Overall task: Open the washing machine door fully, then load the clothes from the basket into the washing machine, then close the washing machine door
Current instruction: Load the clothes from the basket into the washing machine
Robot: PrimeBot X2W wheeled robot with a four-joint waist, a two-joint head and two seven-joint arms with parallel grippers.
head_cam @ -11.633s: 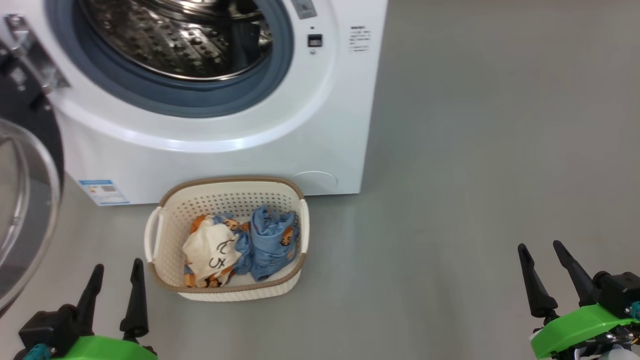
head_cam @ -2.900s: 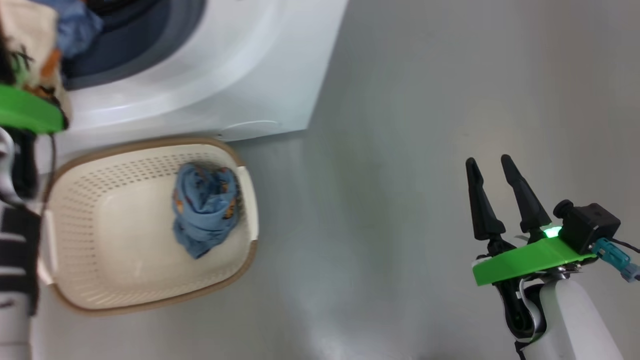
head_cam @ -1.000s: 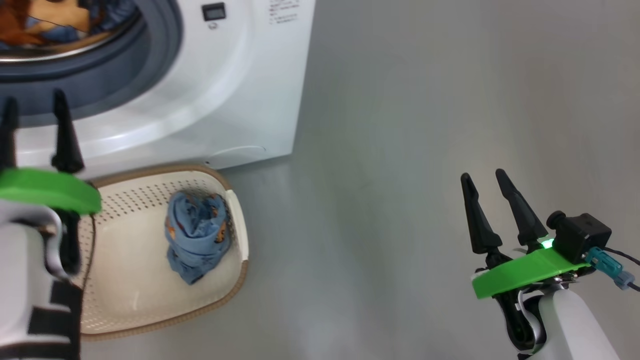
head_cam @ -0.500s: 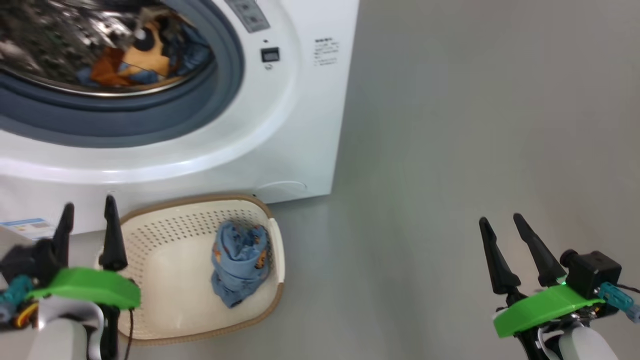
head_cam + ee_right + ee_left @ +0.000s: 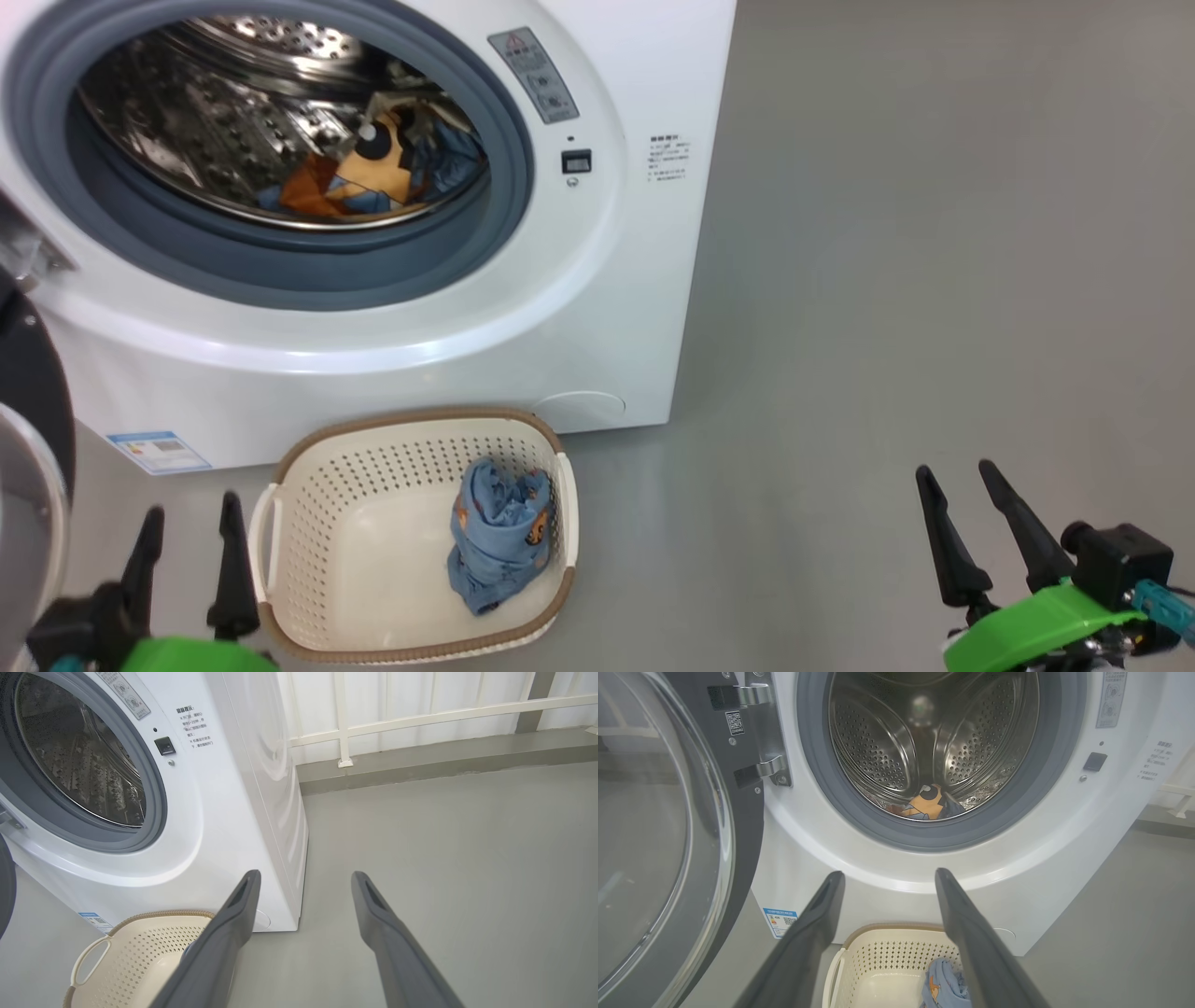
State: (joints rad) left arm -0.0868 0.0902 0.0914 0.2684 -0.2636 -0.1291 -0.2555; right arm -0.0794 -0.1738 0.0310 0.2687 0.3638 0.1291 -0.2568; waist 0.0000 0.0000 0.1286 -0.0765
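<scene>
Left claw [image 5: 191, 523] hung wide open and empty, just beside the basket [image 5: 411, 417]. One blue top [image 5: 499, 546] lay in the basket, by its right wall. Another piece [image 5: 373, 173] sat in the drum [image 5: 215, 131]. The door [image 5: 668, 835] stood open. The right claw [image 5: 962, 495] was open too, well apart. Loading was half done, I think. Next, a claw needed to dip in and pinch the blue top.

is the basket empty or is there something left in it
Not empty. One light blue garment lies bunched against the right wall of the basket; the rest is bare. An orange-patterned garment lies in the drum.
</scene>
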